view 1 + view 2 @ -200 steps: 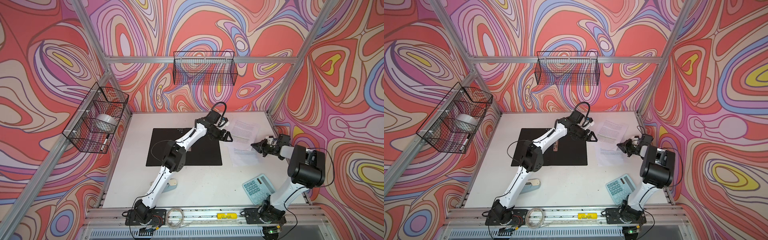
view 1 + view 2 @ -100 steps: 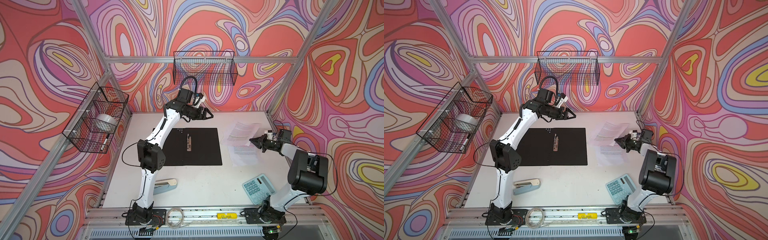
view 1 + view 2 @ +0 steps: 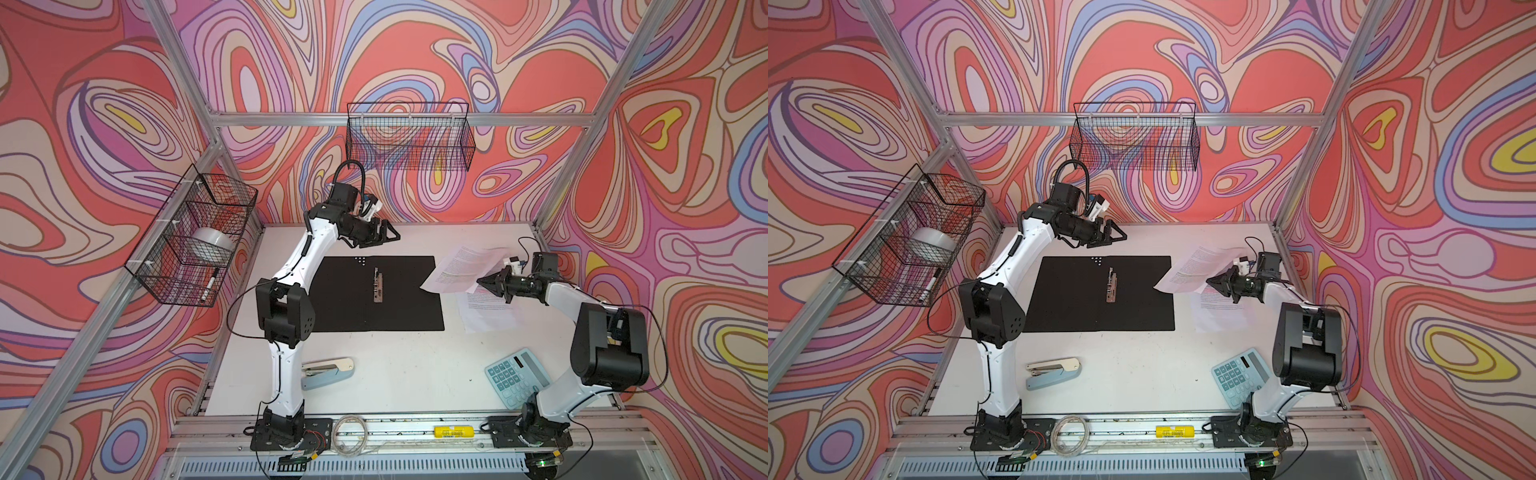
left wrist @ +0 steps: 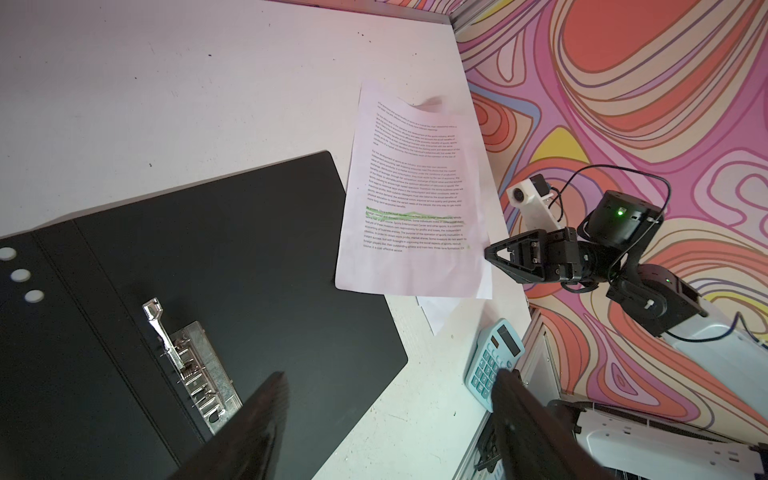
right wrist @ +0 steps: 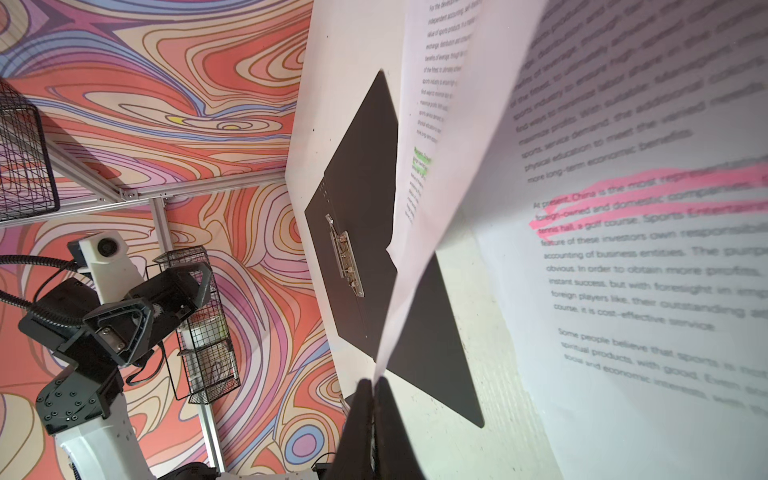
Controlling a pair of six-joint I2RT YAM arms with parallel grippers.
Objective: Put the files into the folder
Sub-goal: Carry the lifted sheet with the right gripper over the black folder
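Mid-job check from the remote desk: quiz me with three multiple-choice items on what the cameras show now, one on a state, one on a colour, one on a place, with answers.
1. The folder is: A) shut B) open flat, black inside up C) standing on edge.
2. The highlight on the sheet that the right gripper holds is: A) green B) yellow C) blue.
3. The calculator lies: A) on the folder B) on the held sheet C) on the bare table, front right.

Answers:
1. B, since its metal clip lies exposed in both top views.
2. A, since the left wrist view shows green lines across the lifted page.
3. C, since it rests apart from the folder and the papers.
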